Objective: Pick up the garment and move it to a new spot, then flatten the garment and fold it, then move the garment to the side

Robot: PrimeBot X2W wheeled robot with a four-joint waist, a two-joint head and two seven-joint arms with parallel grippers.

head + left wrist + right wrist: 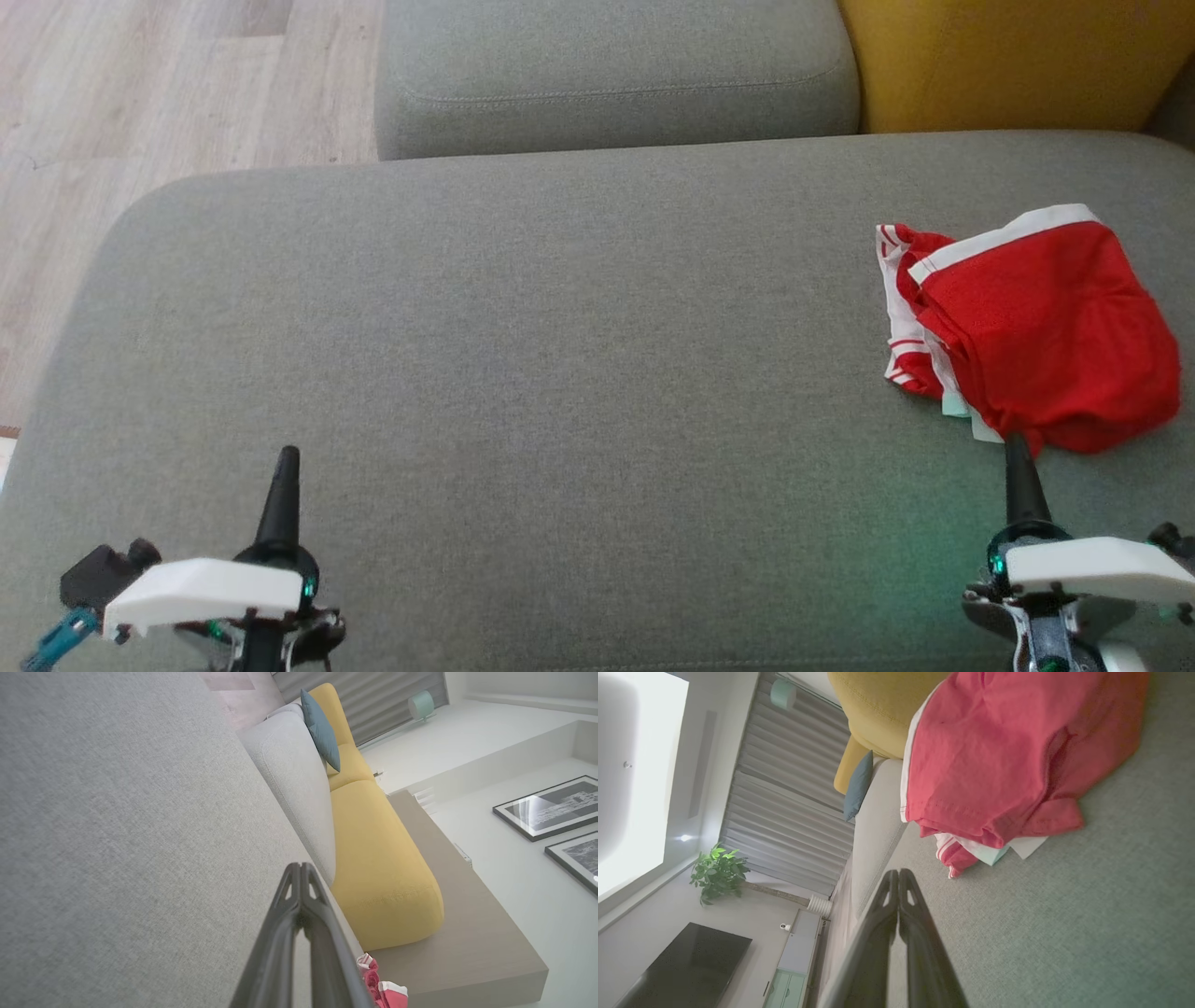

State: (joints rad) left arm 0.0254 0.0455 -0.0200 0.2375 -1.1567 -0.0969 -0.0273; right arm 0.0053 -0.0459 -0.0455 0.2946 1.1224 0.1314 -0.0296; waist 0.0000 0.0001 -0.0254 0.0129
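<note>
The garment (1036, 322) is a red piece with white trim, lying bunched and loosely folded at the right side of the grey seat cushion (560, 355). My right gripper (1016, 453) is shut and empty, its tip just short of the garment's near edge. In the right wrist view the garment (999, 765) lies a little beyond the closed fingertips (899, 877). My left gripper (286, 462) is shut and empty at the lower left, above bare cushion. In the left wrist view a corner of the garment (380, 987) shows past the fingers (301, 872).
A grey back cushion (616, 75) and a yellow cushion (1018, 61) stand behind the seat. Wooden floor (140, 112) lies beyond the seat's left edge. The wrist views show a blue pillow (322, 730), framed pictures, a plant and a dark screen.
</note>
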